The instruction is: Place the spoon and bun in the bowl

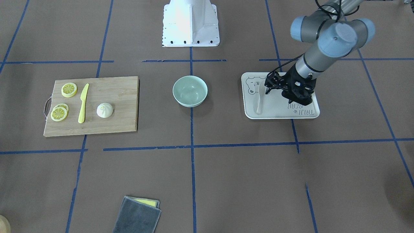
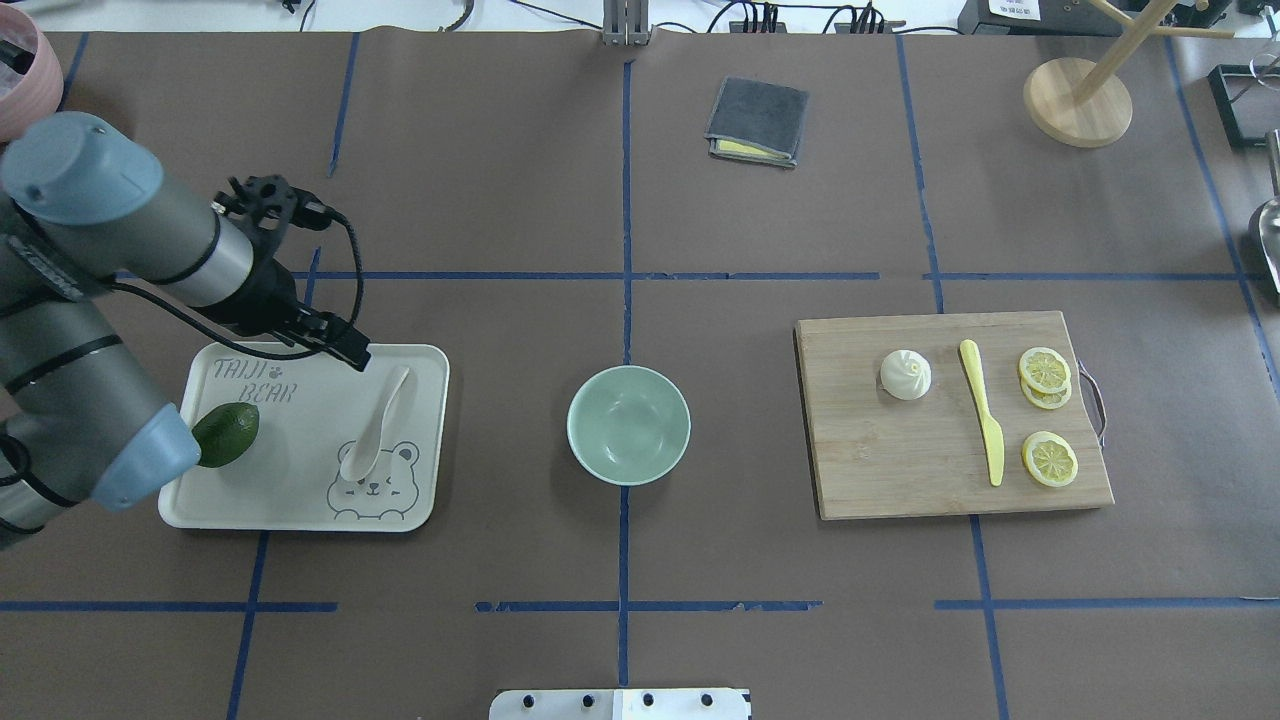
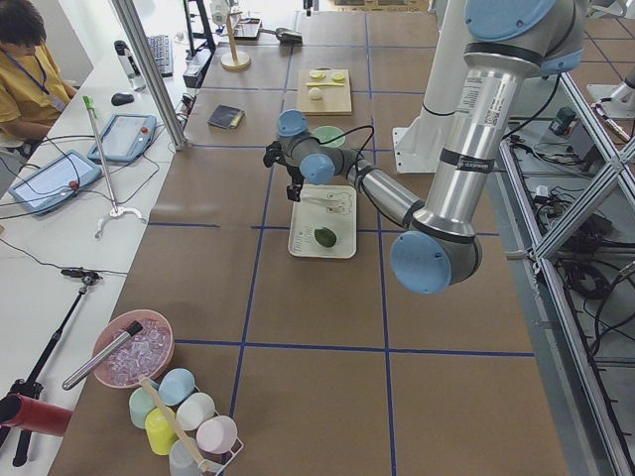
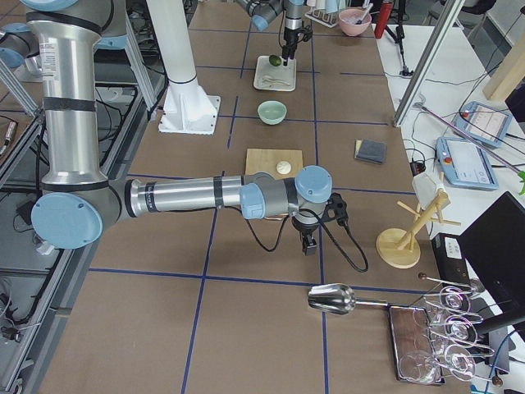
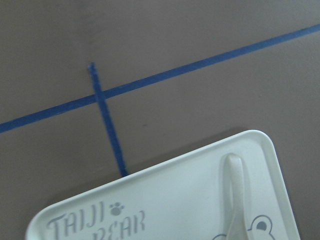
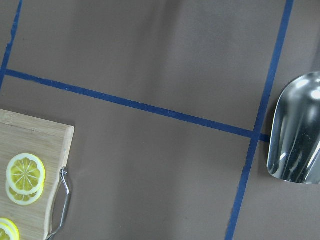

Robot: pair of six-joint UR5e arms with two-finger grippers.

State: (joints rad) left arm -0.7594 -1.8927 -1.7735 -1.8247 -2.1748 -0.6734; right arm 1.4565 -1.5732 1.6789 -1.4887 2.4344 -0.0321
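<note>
Seen from behind the robot, the bowl point(image 2: 600, 400) sits centred on the surface point(image 2: 500, 200). At its 9 o'clock the spoon point(image 2: 378, 420) lies on a tray point(image 2: 300, 470) beside an avocado point(image 2: 225, 435). The left hand point(image 2: 348, 352) hangs near the handle end, and it is wide open. At 3 o'clock the bun point(image 2: 905, 375) rests on a cutting board point(image 2: 900, 460), with a knife point(image 2: 982, 410) and lemon slices point(image 2: 1045, 370) beyond. As for the right hand point(image 4: 309, 245), I cannot tell its opening.

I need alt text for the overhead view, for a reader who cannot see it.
The robot's left gripper hangs above a white tray that holds a spoon and an avocado. An empty green bowl stands mid-table. On the right, a wooden board carries a bun, a yellow knife and lemon slices.
</note>
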